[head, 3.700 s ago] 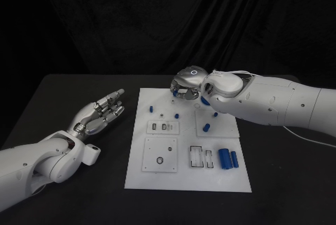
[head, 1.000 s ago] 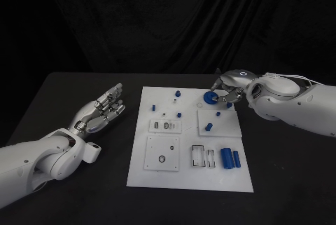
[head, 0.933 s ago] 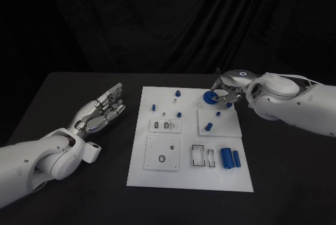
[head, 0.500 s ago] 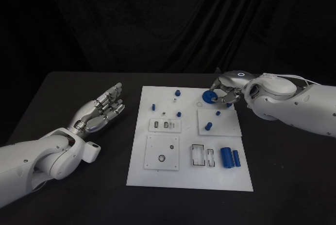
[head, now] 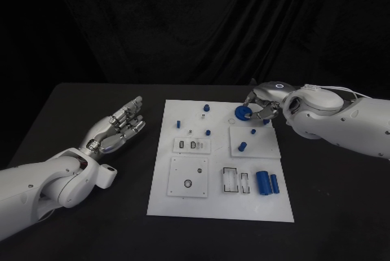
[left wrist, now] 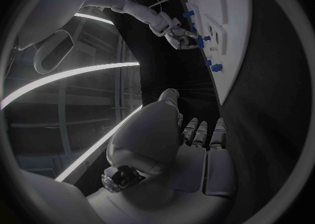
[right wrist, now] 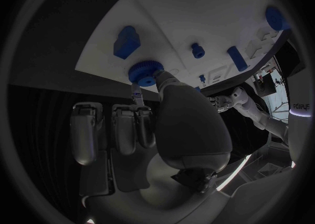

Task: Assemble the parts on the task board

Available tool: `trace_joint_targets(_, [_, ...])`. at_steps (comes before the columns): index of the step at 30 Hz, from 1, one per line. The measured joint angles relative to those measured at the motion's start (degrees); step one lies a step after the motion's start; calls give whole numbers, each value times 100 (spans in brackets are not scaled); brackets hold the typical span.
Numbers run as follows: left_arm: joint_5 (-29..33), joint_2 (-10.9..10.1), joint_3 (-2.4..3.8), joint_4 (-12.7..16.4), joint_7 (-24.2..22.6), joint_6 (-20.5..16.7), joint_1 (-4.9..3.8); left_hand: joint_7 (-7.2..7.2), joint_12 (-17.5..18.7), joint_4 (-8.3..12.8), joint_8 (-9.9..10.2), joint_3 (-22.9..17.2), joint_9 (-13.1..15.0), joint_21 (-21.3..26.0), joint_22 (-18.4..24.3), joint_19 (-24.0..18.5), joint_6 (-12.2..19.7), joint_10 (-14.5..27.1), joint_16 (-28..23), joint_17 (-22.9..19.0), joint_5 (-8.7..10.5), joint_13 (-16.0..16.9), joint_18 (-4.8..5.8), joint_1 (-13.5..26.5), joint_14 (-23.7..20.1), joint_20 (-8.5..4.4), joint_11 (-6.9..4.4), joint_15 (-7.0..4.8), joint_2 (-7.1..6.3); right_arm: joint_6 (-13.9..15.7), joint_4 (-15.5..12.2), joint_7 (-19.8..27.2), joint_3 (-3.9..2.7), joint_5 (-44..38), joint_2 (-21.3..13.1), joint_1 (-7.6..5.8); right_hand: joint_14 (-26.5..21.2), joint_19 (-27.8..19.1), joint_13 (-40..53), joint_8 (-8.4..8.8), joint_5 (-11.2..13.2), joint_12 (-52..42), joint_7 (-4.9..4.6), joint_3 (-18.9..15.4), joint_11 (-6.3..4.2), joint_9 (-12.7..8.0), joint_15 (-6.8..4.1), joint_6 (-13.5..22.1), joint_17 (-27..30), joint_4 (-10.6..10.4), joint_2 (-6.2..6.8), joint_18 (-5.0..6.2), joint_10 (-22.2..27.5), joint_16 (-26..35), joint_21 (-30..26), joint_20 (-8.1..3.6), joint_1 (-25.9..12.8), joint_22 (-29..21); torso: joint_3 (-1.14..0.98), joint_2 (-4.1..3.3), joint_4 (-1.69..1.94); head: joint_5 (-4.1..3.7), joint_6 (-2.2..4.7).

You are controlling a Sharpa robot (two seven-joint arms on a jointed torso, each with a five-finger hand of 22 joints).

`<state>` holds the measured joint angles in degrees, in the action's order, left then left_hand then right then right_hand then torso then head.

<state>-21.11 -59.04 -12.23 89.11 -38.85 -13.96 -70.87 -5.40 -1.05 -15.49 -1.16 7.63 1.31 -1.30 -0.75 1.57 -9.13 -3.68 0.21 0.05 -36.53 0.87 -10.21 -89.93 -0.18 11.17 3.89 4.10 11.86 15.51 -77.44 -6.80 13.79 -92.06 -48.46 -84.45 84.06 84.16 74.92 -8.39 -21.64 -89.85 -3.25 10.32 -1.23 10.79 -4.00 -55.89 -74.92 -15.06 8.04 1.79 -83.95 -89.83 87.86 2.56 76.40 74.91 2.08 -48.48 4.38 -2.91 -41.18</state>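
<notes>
The white task board (head: 219, 202) lies mid-table. My right hand (head: 264, 105) hovers at its far right corner and pinches a blue round toothed part (head: 243, 112) between thumb and fingers. The right wrist view shows that part (right wrist: 146, 72) at the board's (right wrist: 197, 8) edge, beside a blue block (right wrist: 126, 41). My left hand (head: 119, 128) hovers above the table left of the board, fingers apart and holding nothing. In the left wrist view, the left hand (left wrist: 180, 140) hovers beside the board (left wrist: 233, 50), with the right hand (left wrist: 176, 31) far off.
Small blue pegs (head: 206, 108) stand in the board's far half. Two blue cylinders (head: 261, 182) lie at its near right, next to rectangular slots (head: 231, 181). White square plates (head: 186, 179) sit on the near left.
Since the oldest frame my right hand has moved from the board's far middle to its far right corner. Over the last second it has hardly moved. The left hand is still.
</notes>
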Motion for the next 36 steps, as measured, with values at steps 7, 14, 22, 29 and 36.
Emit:
trace_joint_targets(7, [0, 4, 0, -6, 0, 12, 0, 0, 0, 0, 0, 0, 0, 0, 0, 1, 1, 0, 0, 0, 0, 0, 0, 0, 0, 42, 0, 0, 0, 61, 0, 28, 5, 13, 4, 0, -6, -15, 0, -278, 23, 0, -47, -103, -167, -1, -150, -77, 0, 328, -130, 0, -1, 0, 0, -181, 96, 0, -4, 1, 1, 6, -5])
trace_joint_targets(14, [0, 0, 0, -8, 0, 18, 0, 0, 0, 0, 0, 0, -1, 0, 0, 1, 1, 0, 0, 0, 0, 0, 0, 0, 0, 42, 0, 0, 0, 203, -66, 85, 15, 21, -35, 16, 0, -20, 0, -278, 11, 0, 60, -74, -197, -3, -194, 29, 0, 441, -257, -93, -11, 0, 68, -185, 133, -1, -4, 1, 1, 53, 4])
trace_joint_targets(22, [0, -17, 0, 1, 0, 19, 0, 20, 0, 0, 0, 0, -1, 0, 0, 1, -20, 0, 0, 1, 0, 0, 0, 0, 21, 42, 0, 21, 0, 277, -293, 97, 43, 18, -148, -17, -17, -20, -1, -282, 12, 0, 61, -82, -197, -3, -210, 29, 1, 464, -265, -93, -10, 0, 82, -185, 142, -1, -3, 1, 2, 71, 0])
trace_joint_targets(29, [0, -21, 0, 7, 0, 19, 0, 20, 0, 0, 0, 0, 4, 0, 0, 1, -20, 0, 0, 2, 0, 0, 0, 0, 21, 41, 0, 21, 0, 314, -514, 104, 38, 16, -181, -167, -16, 0, -1, -299, 13, 0, 71, -83, -197, -3, -210, 38, 1, 465, -264, -92, -10, 0, 82, -205, 142, 4, -3, 1, 6, 55, 10])
trace_joint_targets(36, [0, -13, 0, 7, 0, 19, 0, 40, 0, 0, 0, 0, 4, 0, 0, 1, -40, -19, 0, 4, 0, 1, 0, 0, 21, 42, 18, 21, 0, 376, -649, 120, 38, 16, -75, -228, -17, 0, -1, -300, 21, 0, 72, -83, -196, -3, -210, 39, 1, 465, -263, -91, -10, 0, 84, -205, 141, 3, 2, 3, 2, 70, 31])
